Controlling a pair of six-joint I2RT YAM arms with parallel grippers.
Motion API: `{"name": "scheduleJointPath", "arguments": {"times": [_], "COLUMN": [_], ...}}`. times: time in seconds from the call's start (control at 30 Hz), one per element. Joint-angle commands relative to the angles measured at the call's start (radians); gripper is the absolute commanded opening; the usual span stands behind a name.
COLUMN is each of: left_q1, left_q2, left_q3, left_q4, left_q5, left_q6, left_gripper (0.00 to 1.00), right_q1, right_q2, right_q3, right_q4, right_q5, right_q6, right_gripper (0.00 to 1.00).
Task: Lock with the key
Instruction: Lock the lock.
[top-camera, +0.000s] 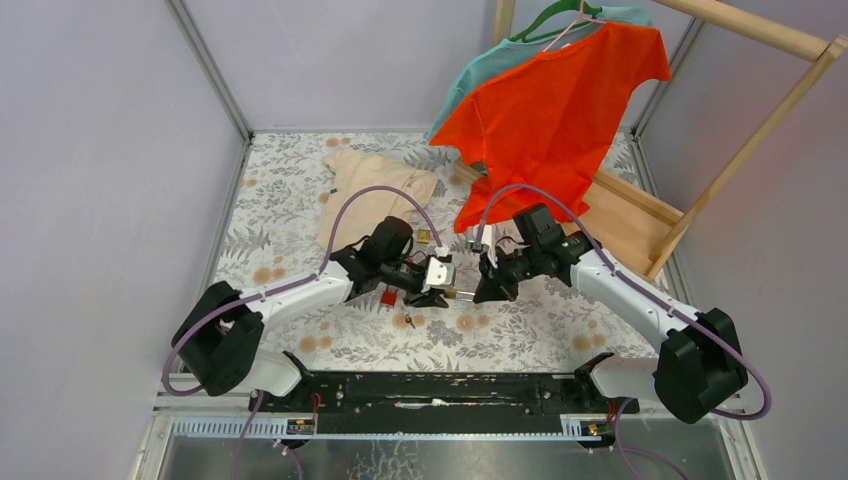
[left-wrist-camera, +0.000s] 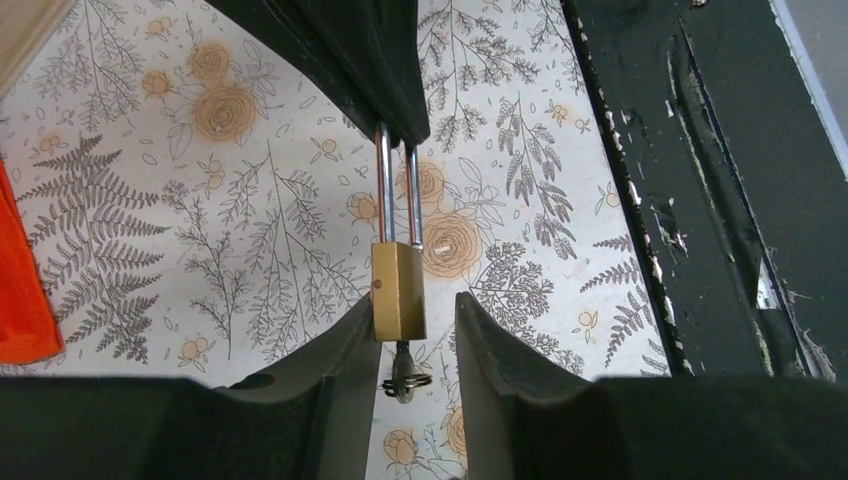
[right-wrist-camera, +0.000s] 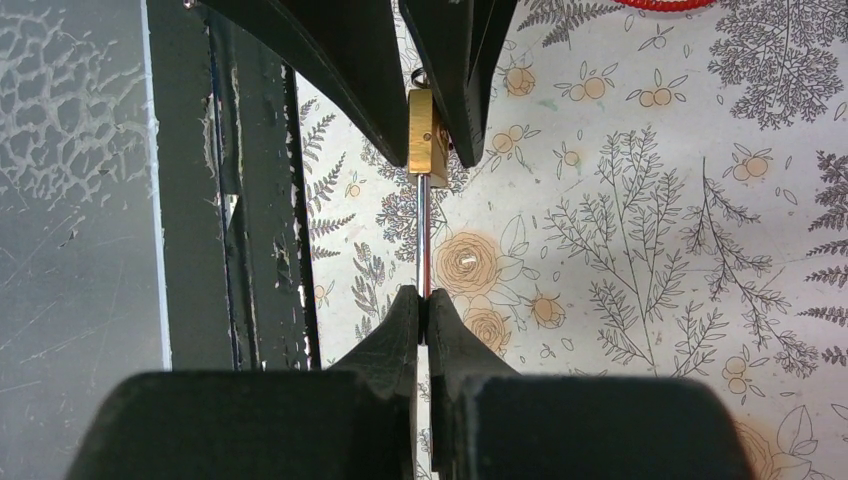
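Observation:
A brass padlock (left-wrist-camera: 398, 290) with a long steel shackle (left-wrist-camera: 396, 185) hangs in the air between my two grippers. A key (left-wrist-camera: 404, 375) with a small ring sits in its keyhole at the bottom end. My right gripper (right-wrist-camera: 424, 300) is shut on the shackle (right-wrist-camera: 424, 230). My left gripper (left-wrist-camera: 415, 310) is open around the padlock body (right-wrist-camera: 421, 130): its left finger touches the body and its right finger stands a little apart. In the top view the grippers meet at mid-table, left (top-camera: 445, 290) and right (top-camera: 478, 292).
A small red object (top-camera: 388, 297) and a small metal piece (top-camera: 408, 321) lie on the floral cloth below the left gripper. A beige garment (top-camera: 375, 190) lies behind. An orange T-shirt (top-camera: 560, 110) hangs on a wooden rack (top-camera: 640, 215) at back right. A black rail (top-camera: 440, 390) runs along the near edge.

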Motion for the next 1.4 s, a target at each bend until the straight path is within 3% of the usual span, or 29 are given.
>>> {"name": "scheduleJointPath", "arguments": {"times": [0.0,0.23,0.43,0.93,1.37], "left_q1": [0.005,0.005,0.006,0.007,0.006], "left_q2": [0.013,0.02,0.034,0.066,0.074], "left_q3": [0.037,0.042,0.06,0.082,0.083], "left_q4": [0.081,0.078,0.022,0.015,0.077], "left_q5": [0.043,0.049,0.088,0.21,0.219], "left_q6": [-0.048,-0.055,-0.047,-0.161,-0.235], "left_gripper": [0.36,0.26,0.0,0.0,0.0], "right_q1": [-0.002,-0.003,-0.002,0.022,0.033], "right_q2": [-0.03,-0.034,-0.065,-0.127,-0.111], "right_q3": [0.029,0.024,0.001,-0.041,-0.029], "right_q4": [0.032,0.036,0.093,0.175,0.211], "right_q5": [-0.046,-0.038,0.021,0.114,0.045], "right_q6": [0.002,0.001,0.018,-0.013,0.049], "right_gripper": [0.0,0.0,0.0,0.0,0.0]}}
